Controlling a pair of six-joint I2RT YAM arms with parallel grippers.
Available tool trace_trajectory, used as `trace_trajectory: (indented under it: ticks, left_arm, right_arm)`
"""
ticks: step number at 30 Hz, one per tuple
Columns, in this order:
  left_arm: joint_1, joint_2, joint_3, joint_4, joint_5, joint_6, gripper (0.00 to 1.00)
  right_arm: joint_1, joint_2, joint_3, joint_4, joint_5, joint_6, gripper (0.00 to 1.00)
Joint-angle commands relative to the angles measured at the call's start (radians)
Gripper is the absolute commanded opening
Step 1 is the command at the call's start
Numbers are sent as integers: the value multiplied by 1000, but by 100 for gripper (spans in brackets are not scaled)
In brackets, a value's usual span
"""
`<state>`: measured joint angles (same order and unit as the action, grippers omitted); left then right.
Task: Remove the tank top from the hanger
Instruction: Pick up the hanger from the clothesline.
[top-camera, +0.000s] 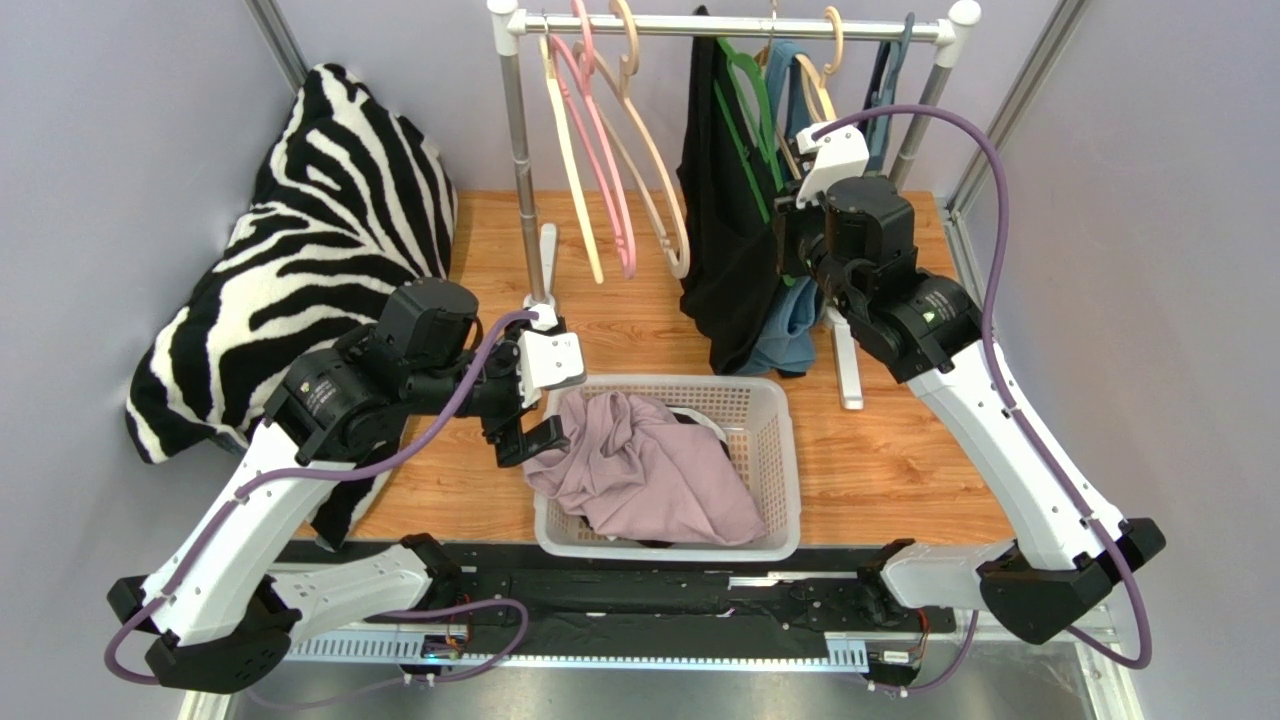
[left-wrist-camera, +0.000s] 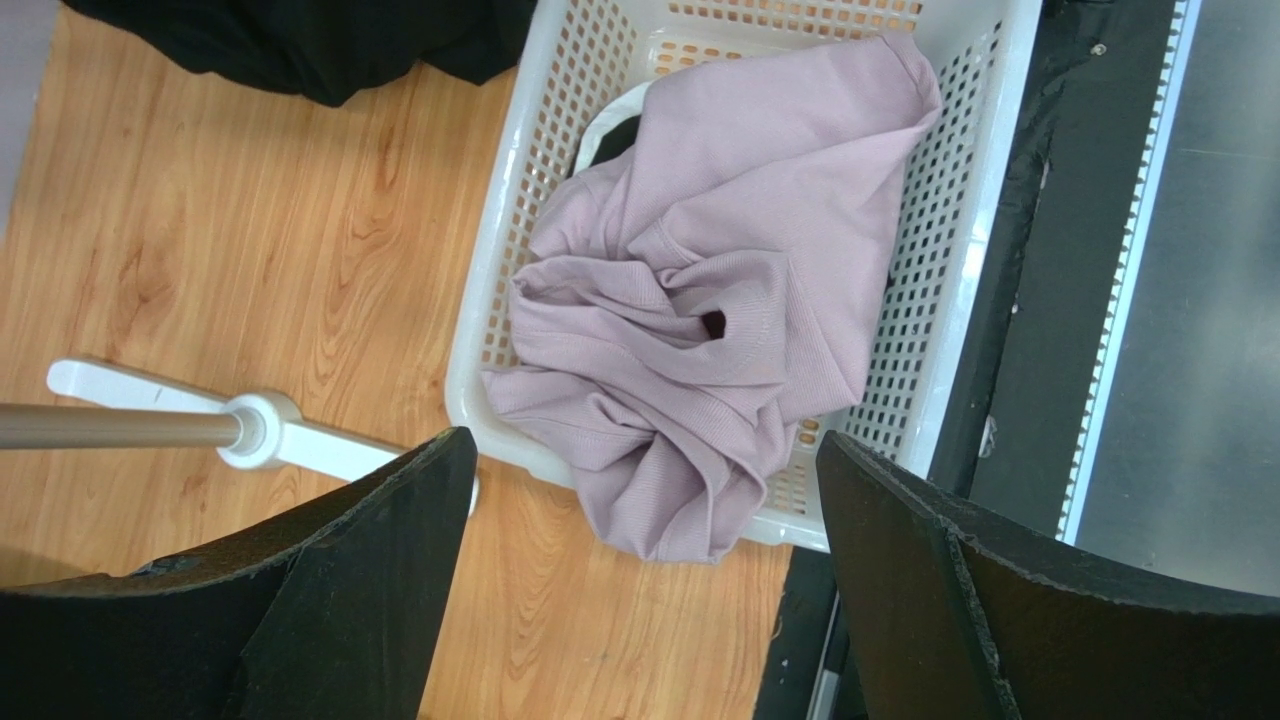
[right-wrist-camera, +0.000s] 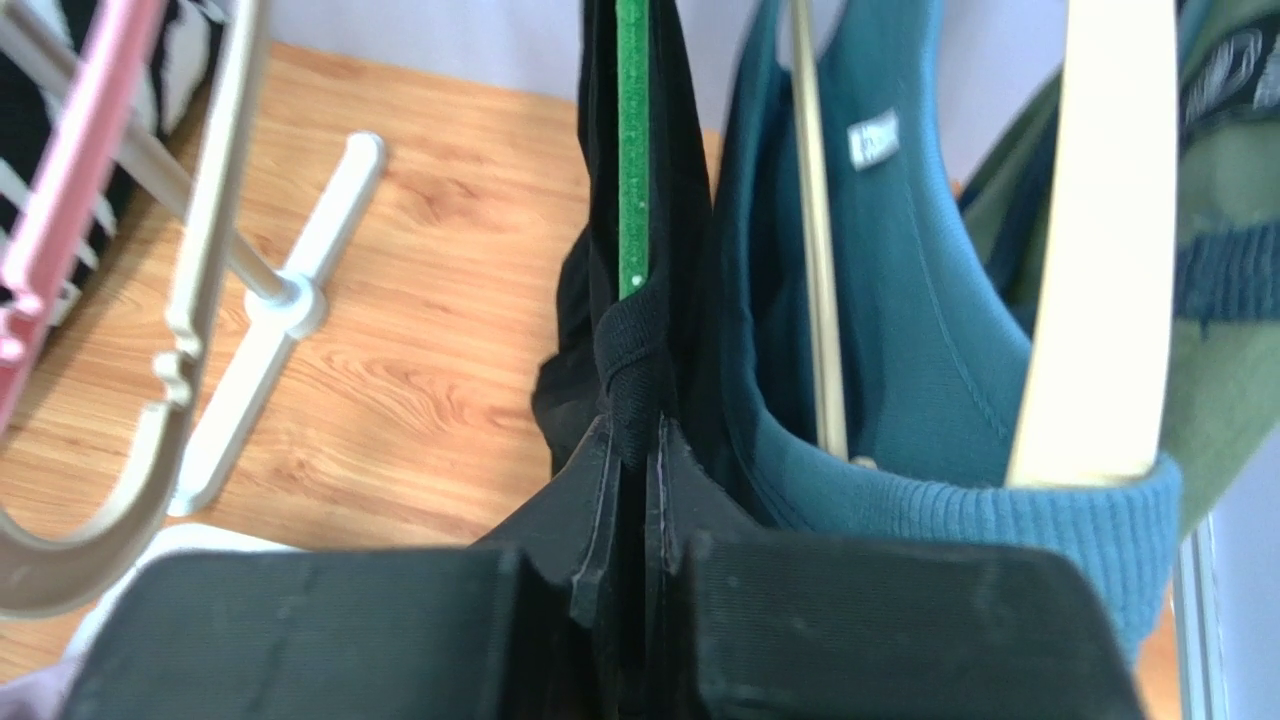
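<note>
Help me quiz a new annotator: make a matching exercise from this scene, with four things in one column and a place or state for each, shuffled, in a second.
Column 1
1. pink garment
2. black tank top
3. left gripper
4. zebra-print cushion

Column 2
A. open, over the basket's edge
B. leaning at the far left
C. crumpled in the white basket
D. on the green hanger, pinched by the right gripper

Pairs: 1-C, 2-D, 3-A, 4-B

The tank top (top-camera: 715, 255) is black, its hanger (right-wrist-camera: 633, 150) green, the next garment (right-wrist-camera: 902, 315) teal, the basket (left-wrist-camera: 504, 225) white, and the cushion (top-camera: 308, 240) zebra-striped.
</note>
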<state>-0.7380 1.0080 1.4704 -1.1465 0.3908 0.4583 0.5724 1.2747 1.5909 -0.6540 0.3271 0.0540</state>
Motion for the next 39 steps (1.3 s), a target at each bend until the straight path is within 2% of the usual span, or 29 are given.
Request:
trace_trajectory:
  ticks: [1,5,10,16,17,18,19,25,33,39]
  left_arm:
    - [0,-6,-5,28,-7,-17,93]
    - [0,-11,-10,31,-21,-18,93]
    - [0,-14,-12,36,-38,-21,93]
    - [0,-6,-4,42,-50,-29,92]
    - [0,0,-1,42,-49,-27,99]
    - [0,4,2,41,-46,-24,99]
    - [-1,7,8,39,-43,-27,99]
    - [0,26,11,37,-30,-24,99]
    - [2,14,1,33,-35,-7,99]
    - [0,14,-4,31,-33,-7,99]
  right_arm:
    - [-2,-28,67,217,-22,-51,0]
    - [-2,-37,66,238,-8,-51,0]
    - [-2,-128,-35,212,-34,-39,0]
    - [0,-276,-150,74,-198,-36,0]
    - [0,-332,-158,50,-232,-29,0]
    - [0,-354,-163,31,-271,-29,0]
    - [0,-376,-158,16,-368,-26,0]
    - [0,-512,-86,-61,-618,-51,0]
    - [0,-571,81,-49,-727,-49,0]
    - [0,-594,95,-29,-767,-46,0]
